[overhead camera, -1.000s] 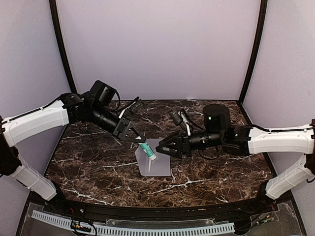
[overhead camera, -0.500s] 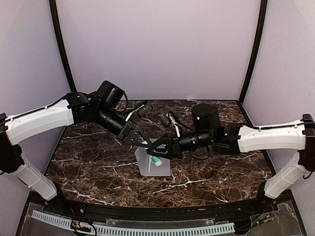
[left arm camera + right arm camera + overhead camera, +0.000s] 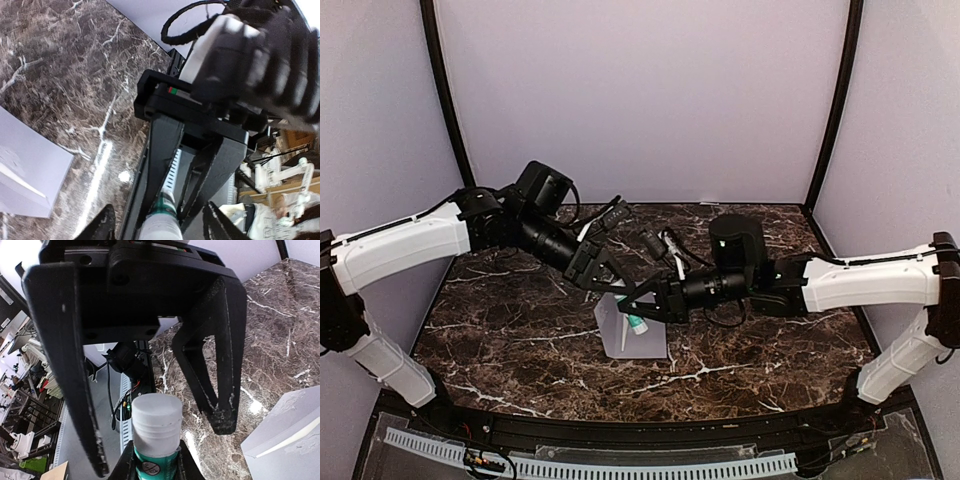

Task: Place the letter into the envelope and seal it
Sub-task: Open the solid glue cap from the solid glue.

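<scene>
A grey envelope (image 3: 638, 335) lies on the marble table near the middle; it also shows as the envelope (image 3: 25, 170) and the envelope (image 3: 290, 435). The letter is out of view. Above the envelope, a green glue stick (image 3: 636, 323) with a white cap (image 3: 156, 419) is held in my right gripper (image 3: 632, 306), whose jaws press against its body (image 3: 152, 465). My left gripper (image 3: 607, 277) faces it tip to tip and is open, its fingers (image 3: 224, 355) standing wide on either side of the stick (image 3: 161, 227) without touching it.
The dark marble table (image 3: 500, 330) ends at a black front rim with a white slotted cable duct (image 3: 590, 462) below it. Lilac walls close the back and sides. Both arms cross over the table's middle.
The right gripper came in from the right and closed on the glue stick. The left gripper, which had been shut on it, has opened.
</scene>
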`<act>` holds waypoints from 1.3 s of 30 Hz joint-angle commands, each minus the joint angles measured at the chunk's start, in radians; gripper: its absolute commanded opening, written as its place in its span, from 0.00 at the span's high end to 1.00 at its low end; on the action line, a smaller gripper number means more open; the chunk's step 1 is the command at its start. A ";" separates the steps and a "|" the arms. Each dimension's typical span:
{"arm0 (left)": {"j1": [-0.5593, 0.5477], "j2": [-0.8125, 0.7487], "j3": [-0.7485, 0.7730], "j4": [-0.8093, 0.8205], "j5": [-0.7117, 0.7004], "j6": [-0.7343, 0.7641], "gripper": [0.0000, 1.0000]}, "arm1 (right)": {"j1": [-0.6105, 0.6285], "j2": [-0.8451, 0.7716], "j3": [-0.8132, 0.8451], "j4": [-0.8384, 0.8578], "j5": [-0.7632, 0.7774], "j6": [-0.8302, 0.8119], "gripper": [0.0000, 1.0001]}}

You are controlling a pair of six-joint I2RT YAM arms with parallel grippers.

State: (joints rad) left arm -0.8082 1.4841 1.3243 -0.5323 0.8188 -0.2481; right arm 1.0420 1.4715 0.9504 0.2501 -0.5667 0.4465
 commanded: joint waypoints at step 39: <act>-0.151 -0.120 -0.369 1.122 -0.316 -0.373 0.60 | 0.011 -0.176 -0.045 0.402 0.412 0.144 0.92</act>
State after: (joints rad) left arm -0.9539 1.3628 0.9272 0.5495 0.5064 -0.6193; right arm 1.0458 1.3014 0.8707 0.5987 -0.1390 0.5858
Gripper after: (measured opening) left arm 0.461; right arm 0.186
